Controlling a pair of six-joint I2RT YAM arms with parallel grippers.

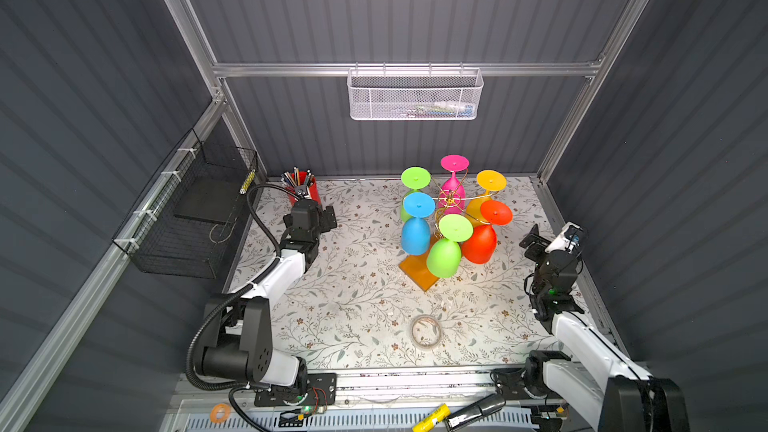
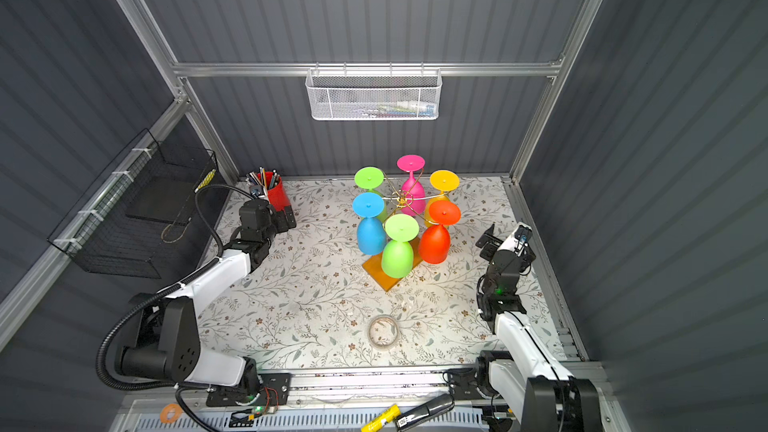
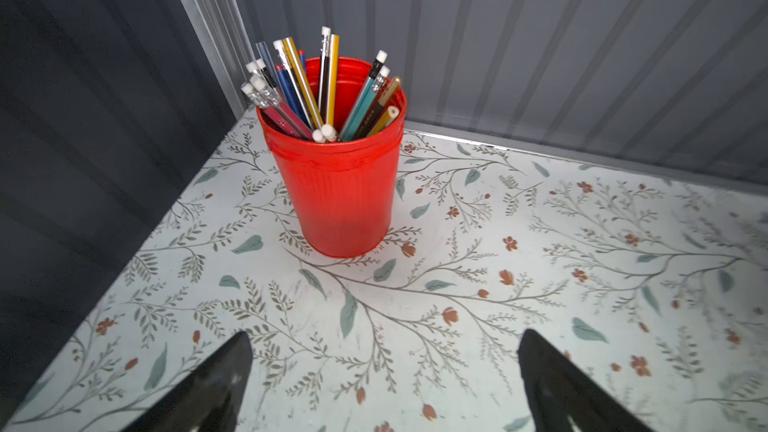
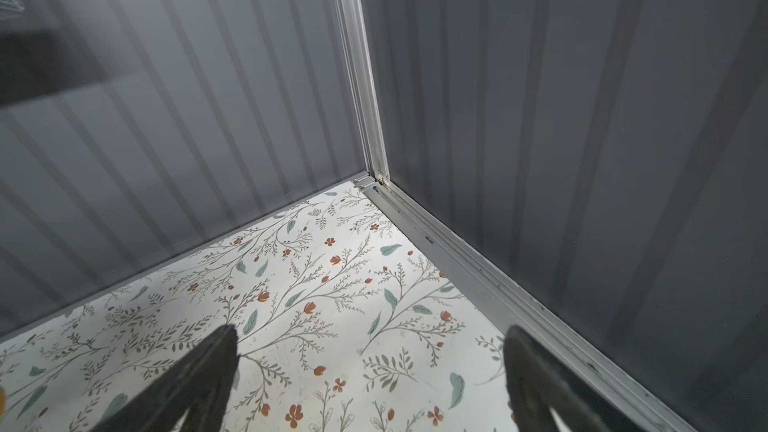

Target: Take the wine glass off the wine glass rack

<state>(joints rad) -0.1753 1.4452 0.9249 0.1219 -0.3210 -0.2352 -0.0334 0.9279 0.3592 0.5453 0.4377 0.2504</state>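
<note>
Right gripper (image 4: 370, 332): fingers wide, empty, beside the right wall (image 4: 582, 118). Left gripper (image 3: 384, 338): fingers wide, empty, facing the red pencil cup (image 3: 345, 184). Right of centre, toward the back, the wine glass rack (image 1: 451, 200) stands, stem vertical; six wine glasses (image 1: 444, 257) hang bowls-down.

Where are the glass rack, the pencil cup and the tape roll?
wine glass rack (image 1: 450, 201): in a top view, gold hub.
red pencil cup (image 3: 345, 197): left wrist view, front wall.
tape roll (image 1: 427, 345): in a top view, near rim.

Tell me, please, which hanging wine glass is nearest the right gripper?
The red-orange glass, the only red one, hanging on the side of the wine glass rack that faces the open right gripper.
</note>
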